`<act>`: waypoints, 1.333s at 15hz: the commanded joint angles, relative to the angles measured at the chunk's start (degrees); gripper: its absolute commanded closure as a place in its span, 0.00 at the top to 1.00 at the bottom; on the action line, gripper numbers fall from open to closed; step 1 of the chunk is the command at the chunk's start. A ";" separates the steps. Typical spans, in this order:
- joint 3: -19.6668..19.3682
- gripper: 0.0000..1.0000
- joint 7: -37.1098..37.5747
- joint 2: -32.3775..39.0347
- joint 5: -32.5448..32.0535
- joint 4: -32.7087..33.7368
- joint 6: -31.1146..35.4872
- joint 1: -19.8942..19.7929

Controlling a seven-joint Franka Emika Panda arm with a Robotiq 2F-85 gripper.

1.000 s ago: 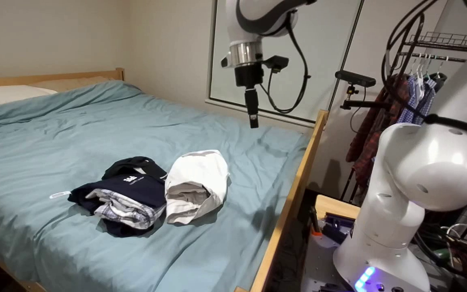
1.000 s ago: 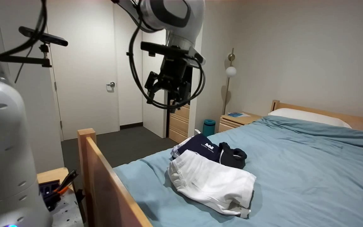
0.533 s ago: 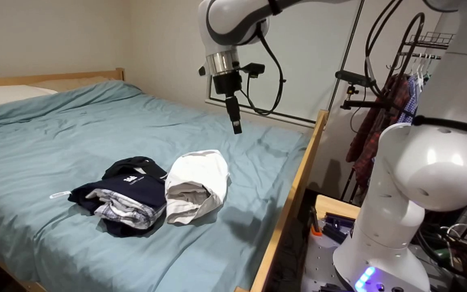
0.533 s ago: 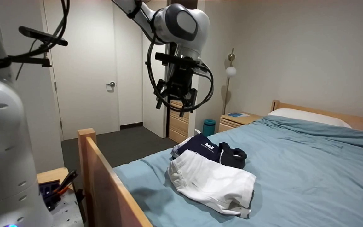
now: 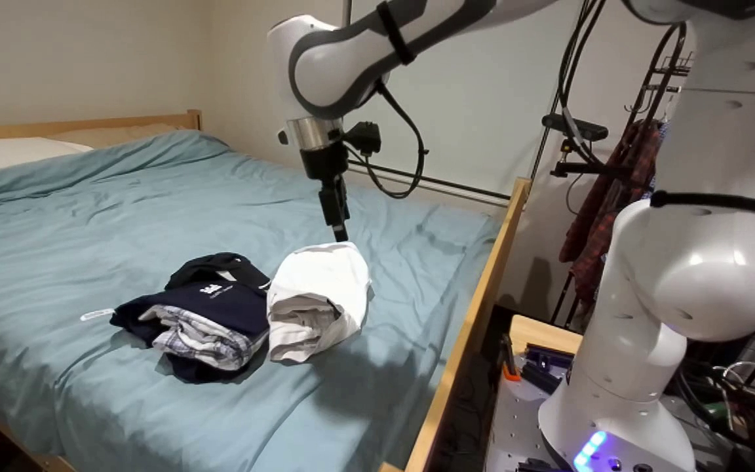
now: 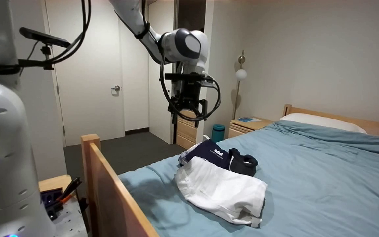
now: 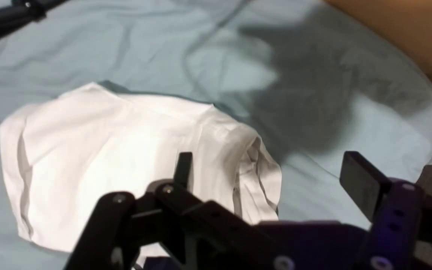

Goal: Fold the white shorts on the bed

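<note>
The white shorts (image 5: 328,275) lie bunched on the blue bed cover, with an open end showing in an exterior view. They also show in an exterior view (image 6: 220,187) and the wrist view (image 7: 126,150). My gripper (image 5: 340,235) points down above the bed, near the shorts. It also shows in an exterior view (image 6: 186,121). In the wrist view the gripper (image 7: 269,162) is open, with a wide gap and nothing between its fingers. One finger overlaps the shorts; the other is over the blue cover. The lower part of the shorts is hidden behind the gripper there.
A pile of dark clothes (image 5: 220,301) touches or nearly touches the shorts on one side. The wooden bed end rail (image 5: 476,314) stands between the bed and the robot base. A lamp (image 6: 241,75) and a nightstand (image 6: 252,124) are at the far side.
The gripper has come down and across towards the shorts, to the left in an exterior view. Its shadow has shifted over the bed. The shorts and dark clothes have not moved.
</note>
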 commanded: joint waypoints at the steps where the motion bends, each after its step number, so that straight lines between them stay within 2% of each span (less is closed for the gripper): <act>1: 3.17 1.00 2.10 7.76 -0.75 3.44 8.21 0.37; 3: 4.30 1.00 1.62 11.08 0.03 4.29 10.65 0.34; 4: 4.60 1.00 0.66 12.57 0.48 5.10 9.52 0.13; 5: 4.69 1.00 1.25 10.02 -0.14 2.97 9.68 0.05; 11: 5.01 1.00 1.22 13.61 -0.21 5.20 9.49 0.09; 17: 5.49 1.00 0.88 21.12 -1.29 4.20 15.01 0.24; 20: 4.79 1.00 3.16 25.70 -2.82 4.94 17.43 0.91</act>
